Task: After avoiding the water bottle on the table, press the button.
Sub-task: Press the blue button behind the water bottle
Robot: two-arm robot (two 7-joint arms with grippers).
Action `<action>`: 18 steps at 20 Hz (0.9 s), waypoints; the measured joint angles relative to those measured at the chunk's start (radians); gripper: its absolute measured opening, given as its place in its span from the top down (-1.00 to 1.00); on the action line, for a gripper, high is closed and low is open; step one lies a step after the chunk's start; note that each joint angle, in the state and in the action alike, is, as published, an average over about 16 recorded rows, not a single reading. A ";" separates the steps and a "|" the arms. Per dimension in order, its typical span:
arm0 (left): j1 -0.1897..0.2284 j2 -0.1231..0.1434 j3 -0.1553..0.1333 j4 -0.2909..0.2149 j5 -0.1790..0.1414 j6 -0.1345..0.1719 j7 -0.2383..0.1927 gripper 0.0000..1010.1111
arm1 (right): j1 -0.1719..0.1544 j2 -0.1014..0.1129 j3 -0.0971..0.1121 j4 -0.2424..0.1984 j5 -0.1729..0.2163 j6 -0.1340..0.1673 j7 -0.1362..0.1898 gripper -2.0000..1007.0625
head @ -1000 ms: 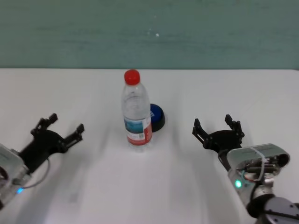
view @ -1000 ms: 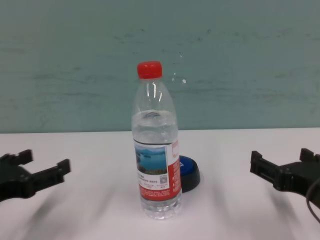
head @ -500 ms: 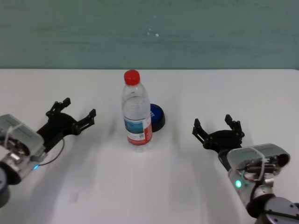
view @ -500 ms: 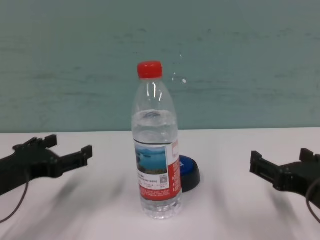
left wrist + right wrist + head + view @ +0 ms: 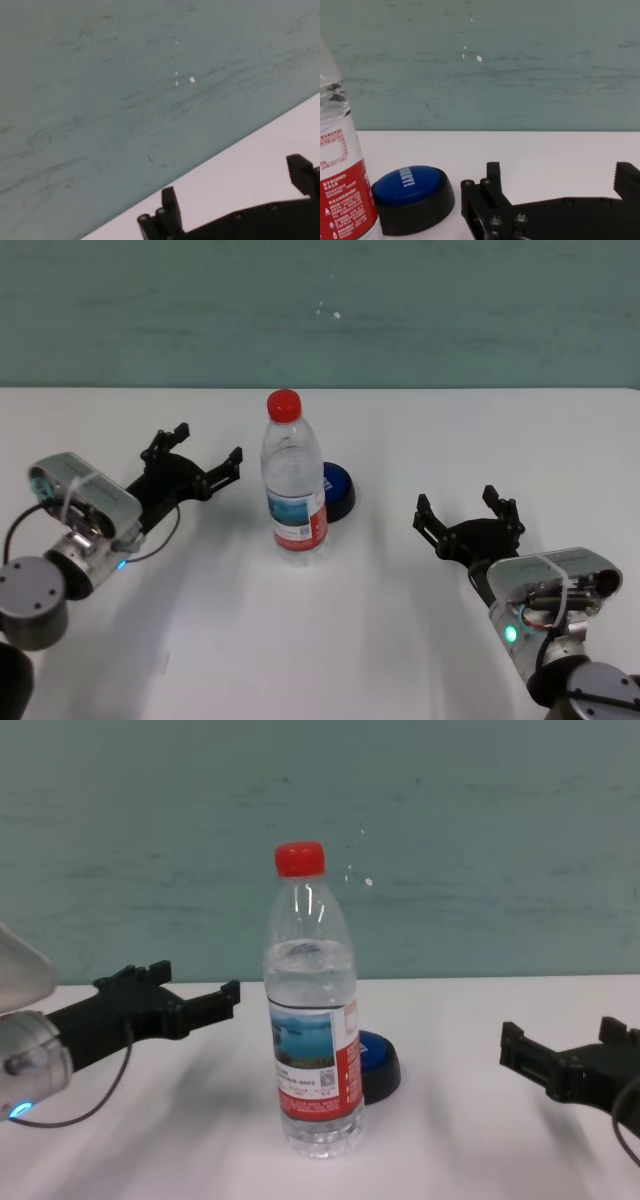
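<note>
While the water bottle (image 5: 295,480) stands upright mid-table (image 5: 320,640), the button (image 5: 336,490) sits touching its far right side, hidden from our left gripper (image 5: 197,462). That gripper, fingers apart, has advanced toward the bottle's left side since a second ago. Our right gripper (image 5: 470,522), also spread, is unmoved, with a clearer line.

Both arms end in silver-grey rounded wrist housings with a small lit lamp, teal-blue it seems. Black left gripper (image 5: 196,466) and right gripper (image 5: 468,519); thin black cable on the left.
</note>
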 joint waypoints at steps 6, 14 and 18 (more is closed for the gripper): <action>-0.049 -0.032 0.025 0.051 0.018 -0.007 0.008 -0.98 | 0.000 0.000 0.000 0.000 0.000 0.000 0.000 -0.99; -0.093 -0.066 0.048 0.106 0.035 -0.013 0.017 -0.98 | 0.000 0.000 0.000 0.000 0.000 0.000 0.000 -0.99; -0.104 -0.077 0.055 0.121 0.043 -0.015 0.024 -0.98 | 0.000 0.000 0.000 0.000 0.000 0.000 0.000 -0.99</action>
